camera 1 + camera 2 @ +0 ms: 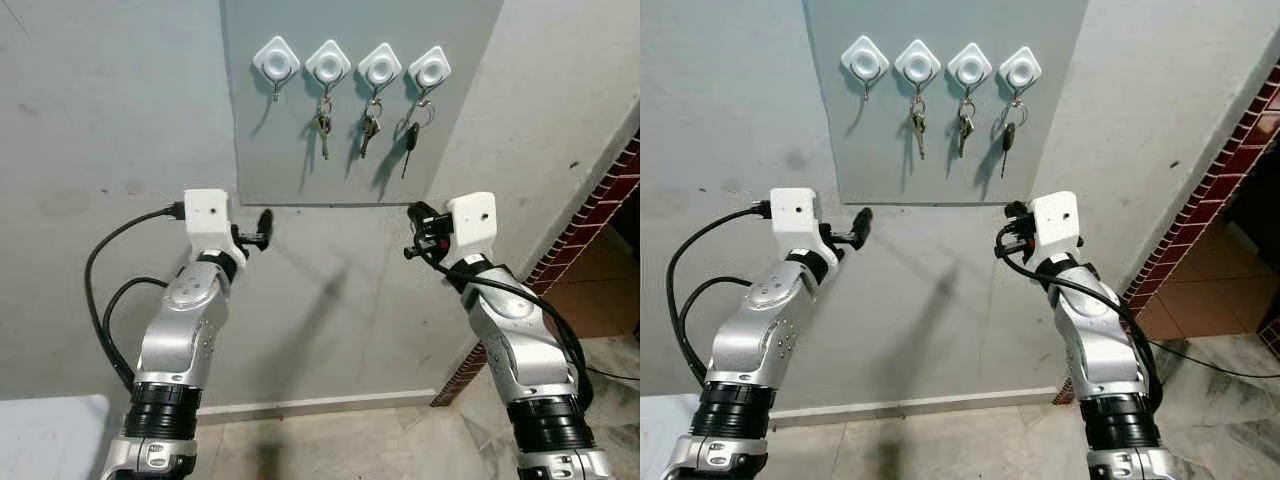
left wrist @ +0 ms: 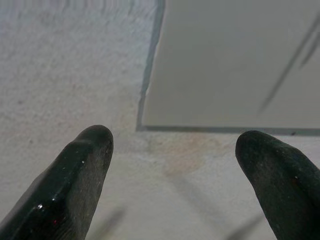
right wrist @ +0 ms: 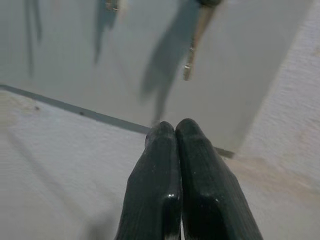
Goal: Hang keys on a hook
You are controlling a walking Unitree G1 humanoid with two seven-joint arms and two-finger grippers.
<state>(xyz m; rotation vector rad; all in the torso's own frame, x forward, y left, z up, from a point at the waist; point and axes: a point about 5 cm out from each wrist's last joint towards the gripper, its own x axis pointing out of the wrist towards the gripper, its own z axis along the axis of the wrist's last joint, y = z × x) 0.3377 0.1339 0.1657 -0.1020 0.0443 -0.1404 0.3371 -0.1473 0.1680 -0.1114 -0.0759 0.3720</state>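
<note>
From the head, four white hooks (image 1: 352, 64) line a grey panel (image 1: 290, 150); key sets (image 1: 368, 128) hang on the right three, while the leftmost hook (image 1: 276, 60) is bare. The left wrist view shows the left gripper (image 2: 172, 165) spread wide and empty by the panel's corner. The right wrist view shows the right gripper (image 3: 175, 131) pressed closed, empty, below a dangling key (image 3: 194, 45).

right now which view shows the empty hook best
The left eye view: the empty hook is sharp at the row's left end, beside three hooks bearing keys. The right eye view shows it equally whole. The wrist views catch the grey panel, not that hook.
</note>
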